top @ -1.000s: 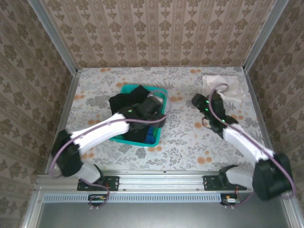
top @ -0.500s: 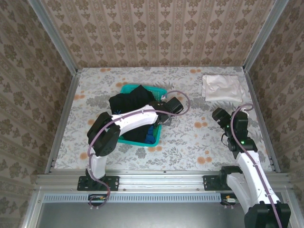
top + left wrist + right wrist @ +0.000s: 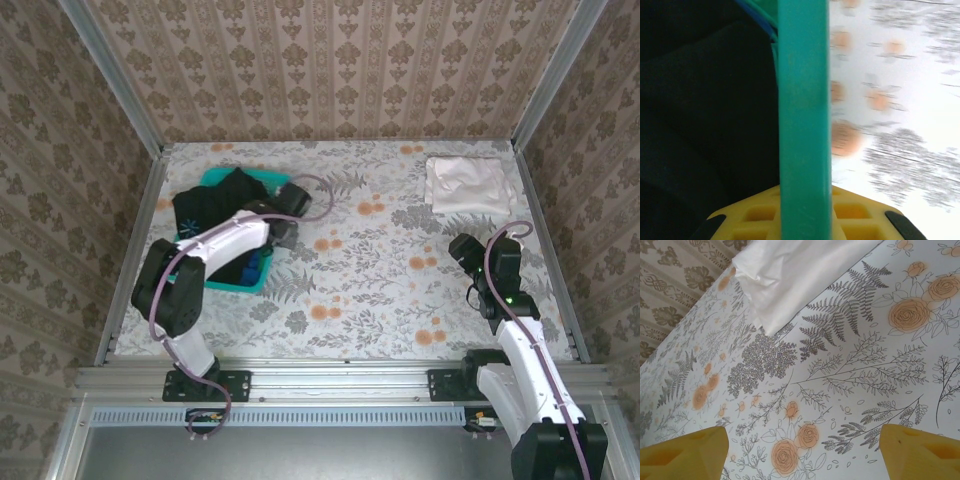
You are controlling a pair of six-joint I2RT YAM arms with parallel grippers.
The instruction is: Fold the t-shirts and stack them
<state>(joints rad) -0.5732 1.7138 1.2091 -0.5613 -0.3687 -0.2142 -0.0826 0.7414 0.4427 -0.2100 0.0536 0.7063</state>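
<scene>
The floral tabletop [image 3: 350, 290] carried a teal basket [image 3: 222, 282] at its left side. In the basket lay the black t-shirt [image 3: 205, 205], heaped, its light-blue starburst mark facing up, and part of the blue t-shirt [image 3: 250, 268] showed at the basket's near edge. The white-pink t-shirt [image 3: 465, 185] lay folded in the far right corner, well apart from the other 2. The left claw [image 3: 282, 222] was clamped on the basket's right rim. The right claw [image 3: 805, 445] hung over bare tabletop near the pale shirt, fingers spread wide, gripping nothing.
</scene>
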